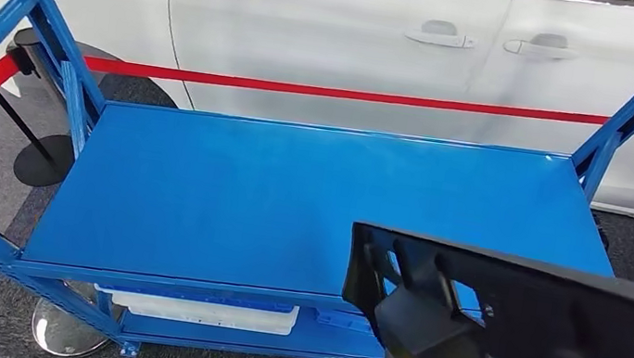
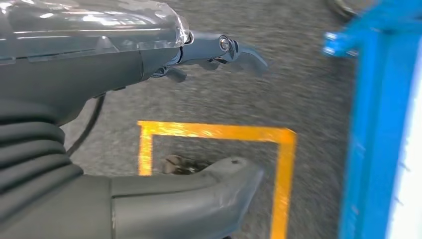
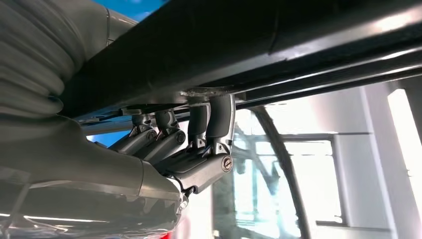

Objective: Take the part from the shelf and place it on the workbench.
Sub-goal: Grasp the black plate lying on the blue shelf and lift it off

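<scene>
Part [image 1: 543, 342] is off the shelf [image 1: 291, 203] & in my right hand [image 3: 199, 149], fingers hooked on its edge, held low-right in front of the shelf; placing on workbench still left. Left wrist cam: left hand [image 2: 164, 124] loose, fingers apart, holding nothing, over floor w/ yellow tape [image 2: 219, 132].

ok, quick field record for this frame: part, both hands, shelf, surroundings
part: black plastic part, held in front of the shelf, above its top level
right hand: right hand grips the part, fingers curled on its edge
left hand: left hand holds nothing, over yellow floor tape
shelf: blue shelf, top level bare
behind: white car, red barrier tape
</scene>
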{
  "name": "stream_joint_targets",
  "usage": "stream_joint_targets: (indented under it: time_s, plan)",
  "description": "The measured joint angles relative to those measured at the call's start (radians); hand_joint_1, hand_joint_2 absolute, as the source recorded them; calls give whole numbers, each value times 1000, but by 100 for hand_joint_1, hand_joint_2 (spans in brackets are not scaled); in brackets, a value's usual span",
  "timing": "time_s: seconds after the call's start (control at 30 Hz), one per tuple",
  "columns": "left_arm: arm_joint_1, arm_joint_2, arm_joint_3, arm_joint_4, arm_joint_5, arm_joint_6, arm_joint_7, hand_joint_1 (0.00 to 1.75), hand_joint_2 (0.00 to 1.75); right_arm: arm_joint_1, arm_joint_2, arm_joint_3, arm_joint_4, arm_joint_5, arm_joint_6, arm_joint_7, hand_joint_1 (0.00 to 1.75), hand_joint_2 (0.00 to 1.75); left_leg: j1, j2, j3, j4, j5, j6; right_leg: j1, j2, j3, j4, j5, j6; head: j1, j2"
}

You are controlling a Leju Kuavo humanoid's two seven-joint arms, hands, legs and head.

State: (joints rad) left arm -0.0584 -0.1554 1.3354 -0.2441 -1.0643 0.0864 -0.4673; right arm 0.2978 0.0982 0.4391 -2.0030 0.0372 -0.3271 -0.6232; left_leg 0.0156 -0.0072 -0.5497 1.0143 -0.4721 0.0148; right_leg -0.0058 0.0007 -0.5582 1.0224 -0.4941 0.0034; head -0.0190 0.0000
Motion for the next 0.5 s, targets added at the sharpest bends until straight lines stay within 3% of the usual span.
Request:
stream_joint_targets:
  time_s: [0.1, 0.27, 0.37, 0.43, 0.5]
  plan:
    - [-1, -8, 15, 0, 8, 7, 16, 0, 175, 48, 3, -34, 10, 1, 37, -22, 175, 175, 4, 3, 3, -10, 6, 15, -1, 0, -20, 45, -37, 8, 5, 0]
    - [-1, -8, 16, 0, 9, 8, 17, 0, 175, 52, 4, -38, 10, 1, 41, -23, 175, 175, 4, 3, 3, -10, 7, 16, -2, 0, -27, 59, -46, 9, 6, 0]
    - [-1, -12, 28, 0, 15, 15, 36, 0, 175, 89, 18, -79, 23, 11, 69, -17, 175, 175, 3, 4, 0, -7, 8, 18, -4, 0, -73, 157, -84, 13, 7, 0]
    - [0, -22, 51, 0, 16, 37, 94, 0, 175, 152, 77, -171, 55, 36, 155, -28, 175, 175, -2, 3, -5, 3, 7, 9, -5, 1, -43, 104, -49, 10, 8, 0]
    - [0, -28, 64, 0, 12, 53, 137, 0, 175, 198, 141, -253, 80, 62, 233, -50, 175, 175, -5, 1, -9, 10, 9, -8, -4, 3, 5, 4, 0, 1, 8, 0]
